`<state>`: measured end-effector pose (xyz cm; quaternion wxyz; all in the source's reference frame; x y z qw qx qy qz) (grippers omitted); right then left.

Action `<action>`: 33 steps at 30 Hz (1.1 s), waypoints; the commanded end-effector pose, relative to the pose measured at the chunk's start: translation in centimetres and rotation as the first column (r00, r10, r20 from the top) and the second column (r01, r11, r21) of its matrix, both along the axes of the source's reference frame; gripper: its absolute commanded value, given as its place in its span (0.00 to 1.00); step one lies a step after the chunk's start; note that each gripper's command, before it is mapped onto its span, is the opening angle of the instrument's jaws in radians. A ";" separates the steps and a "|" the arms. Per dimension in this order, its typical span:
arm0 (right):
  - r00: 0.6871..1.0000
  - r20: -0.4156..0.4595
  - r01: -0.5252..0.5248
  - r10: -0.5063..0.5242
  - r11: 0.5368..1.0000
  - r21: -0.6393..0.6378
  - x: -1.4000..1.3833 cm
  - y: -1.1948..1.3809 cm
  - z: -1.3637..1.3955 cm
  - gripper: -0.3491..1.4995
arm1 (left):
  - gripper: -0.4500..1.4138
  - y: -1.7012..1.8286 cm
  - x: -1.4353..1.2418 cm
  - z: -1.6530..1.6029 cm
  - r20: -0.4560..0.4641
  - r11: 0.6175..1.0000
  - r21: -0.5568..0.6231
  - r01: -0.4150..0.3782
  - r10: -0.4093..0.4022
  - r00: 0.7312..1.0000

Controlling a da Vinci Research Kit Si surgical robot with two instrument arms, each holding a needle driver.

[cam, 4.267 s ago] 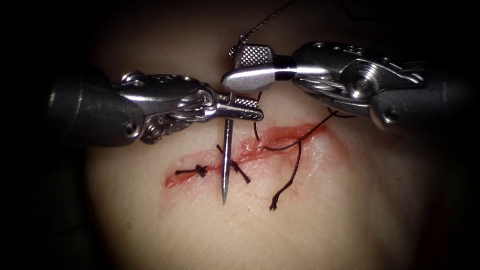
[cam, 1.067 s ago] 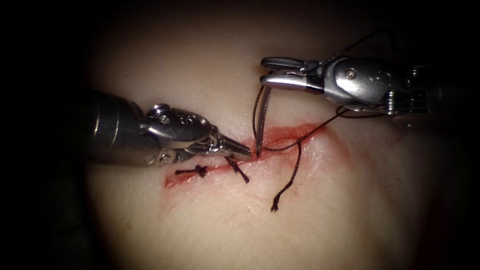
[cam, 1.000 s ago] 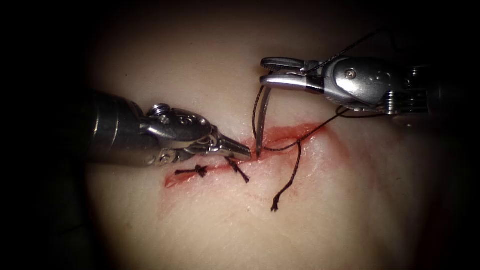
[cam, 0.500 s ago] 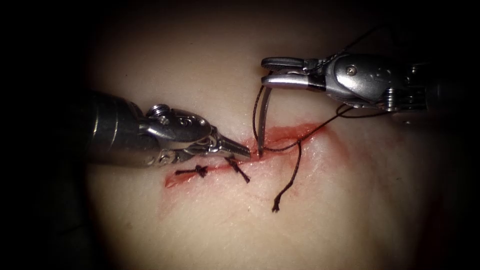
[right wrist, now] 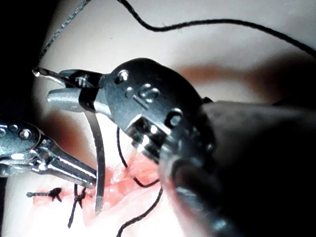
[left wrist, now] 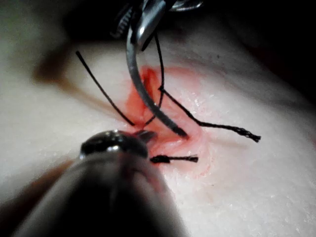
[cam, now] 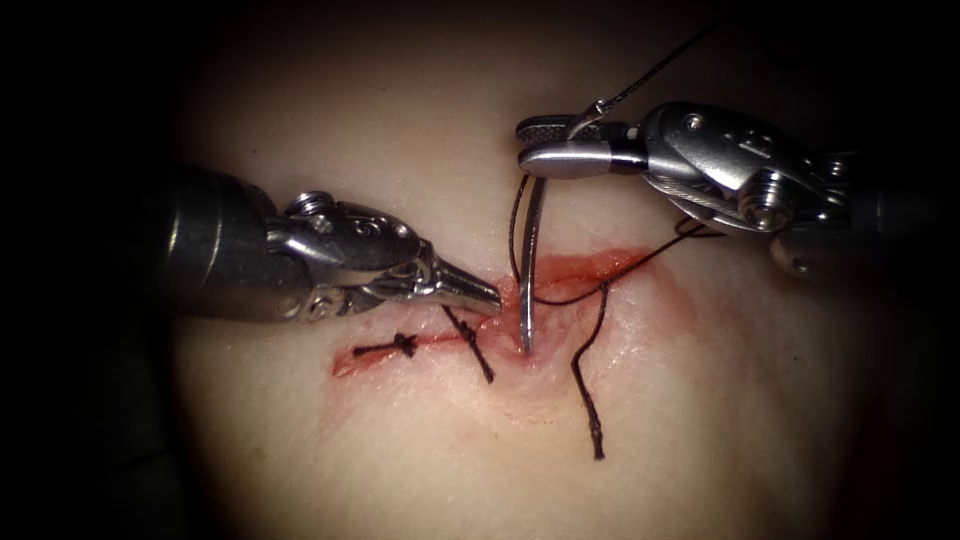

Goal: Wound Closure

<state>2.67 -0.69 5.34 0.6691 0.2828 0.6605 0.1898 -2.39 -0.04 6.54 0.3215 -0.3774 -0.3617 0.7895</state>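
We count two tied stitches (cam: pixel 403 345) along the left stretch of the cut (cam: pixel 560 275) in the tissue (cam: pixel 700 420); the right stretch is unclosed. The right tool (cam: pixel 545 145) grips the needle (cam: pixel 531 250) near its thread end, its tip now sunk into the tissue at the cut, deeper than a second ago. The left tool (cam: pixel 480 295), jaws closed and holding nothing, presses beside it. Thread (cam: pixel 585 370) trails loose.

Pale cream pork tissue (cam: pixel 700 420) carries a red-stained cut (cam: pixel 560 275). Thin black braided thread (cam: pixel 585 380) crosses it. The curved needle (cam: pixel 530 260) gleams silver, like both shiny steel grippers.
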 end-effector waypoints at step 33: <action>0.989 0.149 -0.046 -0.010 0.930 0.364 0.06 -0.09 0.43 0.00 | 0.00 -0.51 -0.24 -0.18 0.114 0.967 0.012 -0.253 0.250 0.961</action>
